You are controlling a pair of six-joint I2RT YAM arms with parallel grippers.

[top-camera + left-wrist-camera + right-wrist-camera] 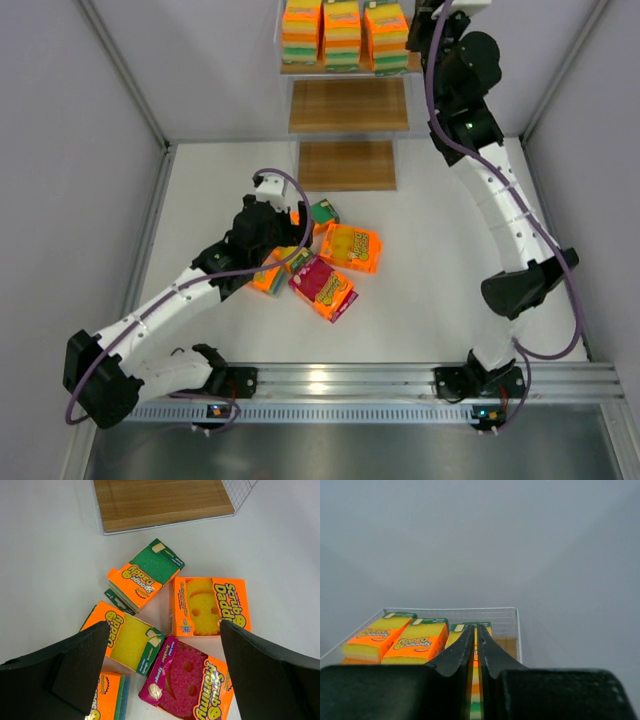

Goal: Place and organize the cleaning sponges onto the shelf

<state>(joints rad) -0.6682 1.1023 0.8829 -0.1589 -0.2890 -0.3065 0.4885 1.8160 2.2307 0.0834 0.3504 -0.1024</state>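
Note:
Several loose cleaning sponges lie on the table: a yellow-faced pack (350, 247) (210, 605), a magenta one (324, 287) (192, 680), a green one (322, 213) (145, 572) and a yellow pack with a green band (127, 640). Over this pile hovers my left gripper (283, 240) (164, 630), open, with nothing between its fingers. The shelf (348, 105) (160, 500) stands at the back, its top tier carrying three stacks of sponges (342, 35) (417, 642). By the rightmost stack (388, 38) sits my right gripper (418, 25) (476, 635), jaws shut to a thin slit, holding nothing.
Another pack with a blue and green edge (107, 697) lies by my left finger. Grey walls enclose the table on the left, right and back. A clear wire-patterned side panel (505, 617) closes the shelf's top tier. The two lower shelf boards (347, 165) are bare.

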